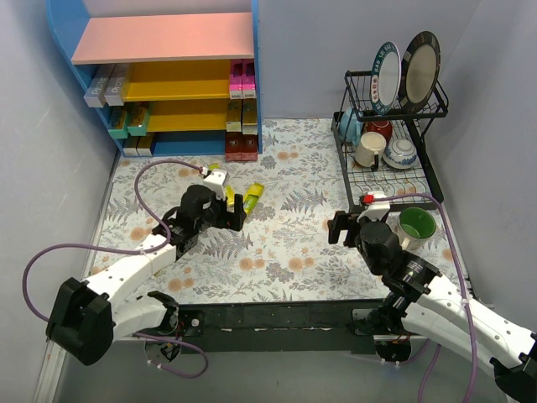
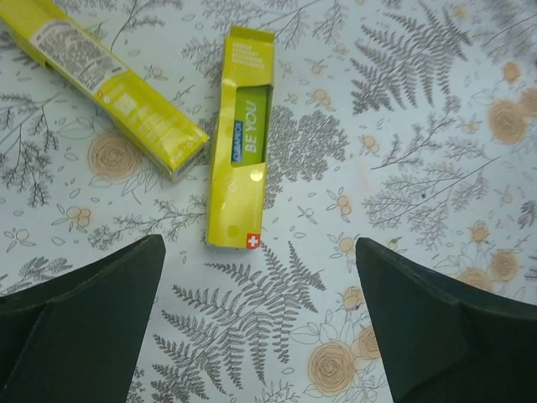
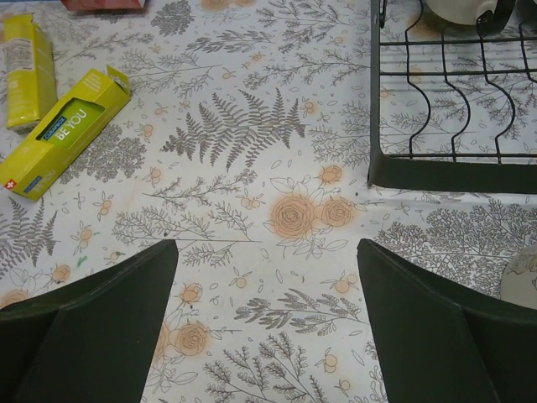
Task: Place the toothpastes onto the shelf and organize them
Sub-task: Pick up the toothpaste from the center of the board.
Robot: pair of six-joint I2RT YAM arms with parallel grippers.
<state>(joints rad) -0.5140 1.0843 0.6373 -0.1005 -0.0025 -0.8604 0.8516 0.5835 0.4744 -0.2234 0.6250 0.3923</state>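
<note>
On the flowered tablecloth (image 2: 419,126), directly beneath the left gripper (image 2: 259,248), two yellow toothpaste boxes are found. A box with a green panel (image 2: 239,138) lies lengthwise ahead of the gap between the fingers, and a second box (image 2: 109,84) is slanted just beside it on the left. Nothing is held by the left gripper, whose jaws are spread wide. The right gripper (image 3: 267,245) is likewise spread wide and empty, held over bare cloth near the dish rack (image 3: 453,168).

The step in hand is judged to be the pick-up of the box with a green panel. A descent is called for so that its long sides are straddled, followed by a closing across its narrow width without the second box being caught. A carry to the shelf (image 1: 159,38) in the far left corner would then be needed, where other boxes are already lined up at the ends of the yellow boards.

Whether the two yellow boxes touch cannot be told. The second box is cut off by the edge of the left wrist view, and both are partly hidden behind the left gripper in the top view. The print on the shelved boxes is too small to be read
</note>
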